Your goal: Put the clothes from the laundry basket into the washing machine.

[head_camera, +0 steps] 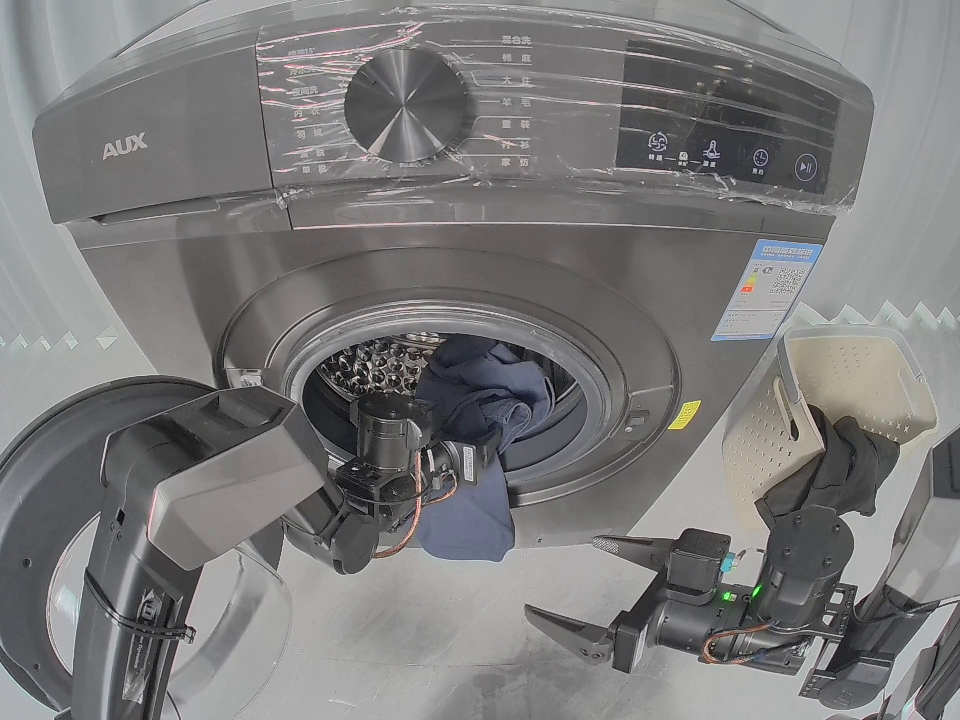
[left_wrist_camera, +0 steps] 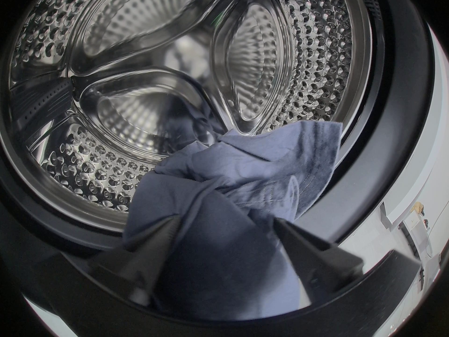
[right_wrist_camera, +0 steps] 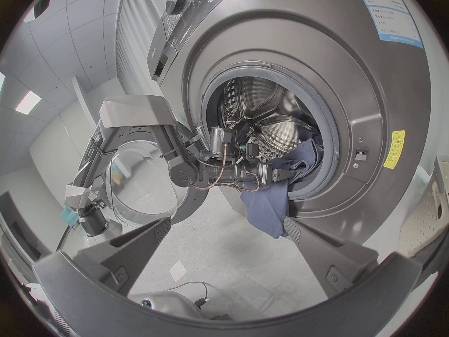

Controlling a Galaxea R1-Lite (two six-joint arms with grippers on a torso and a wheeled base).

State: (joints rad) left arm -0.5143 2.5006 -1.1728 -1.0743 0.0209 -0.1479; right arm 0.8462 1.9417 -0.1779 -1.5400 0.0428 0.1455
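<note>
The grey washing machine (head_camera: 160,272) stands with its door swung open. A blue garment (head_camera: 470,522) lies half in the drum (head_camera: 375,364), its lower part hanging over the front rim. My left gripper (head_camera: 490,449) is at the drum mouth, open, with its fingers on either side of the blue garment (left_wrist_camera: 243,164). My right gripper (head_camera: 563,579) hangs open and empty above the floor, below and left of the white laundry basket (head_camera: 865,372). A dark garment (head_camera: 845,467) drapes over the basket's front edge. The right wrist view shows the left gripper (right_wrist_camera: 285,174) against the blue garment (right_wrist_camera: 266,207).
The round glass door (head_camera: 40,512) stands open at the machine's left, behind my left arm. The basket sits tilted on the floor to the machine's right. Bare grey floor (head_camera: 450,632) lies in front of the machine. A cable runs across the floor (right_wrist_camera: 187,286).
</note>
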